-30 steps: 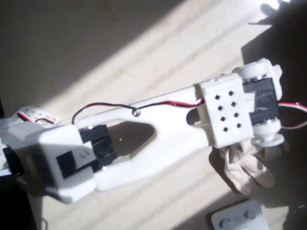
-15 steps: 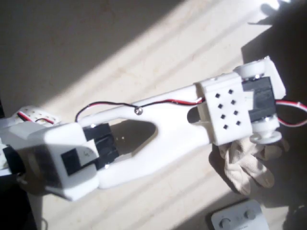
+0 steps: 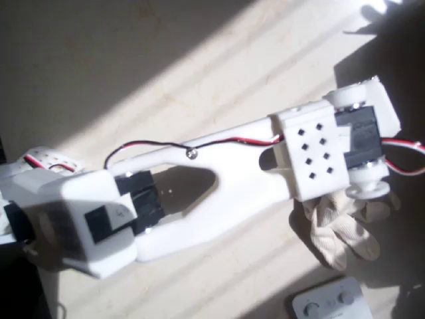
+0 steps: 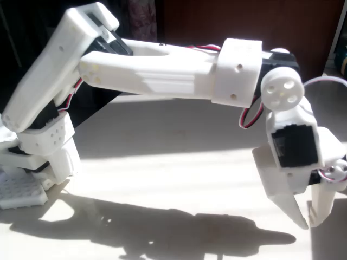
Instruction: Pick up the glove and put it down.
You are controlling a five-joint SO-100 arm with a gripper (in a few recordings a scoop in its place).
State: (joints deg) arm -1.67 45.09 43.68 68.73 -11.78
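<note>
Glove (image 3: 342,229) lies at the lower right of the overhead view, a cream knitted lump on the sunlit tabletop (image 3: 219,80), partly tucked under my wrist housing. Its long axis runs diagonally, from the upper left beneath my wrist down toward the lower right, with the stubby fingers splayed out toward the lower right and right edge. Just below it, at the bottom edge, sits a white device with round buttons (image 3: 330,302), near the glove but apart from it.

My arm stretches across the frame from the base at the lower left to the wrist at the right. In the fixed view my hand (image 4: 306,219) hangs at the lower right, pointing straight down, its two white fingers tapering to tips with no gap between them and nothing gripped there. The tips hover just over the tabletop, their shadow falling to the left.
</note>
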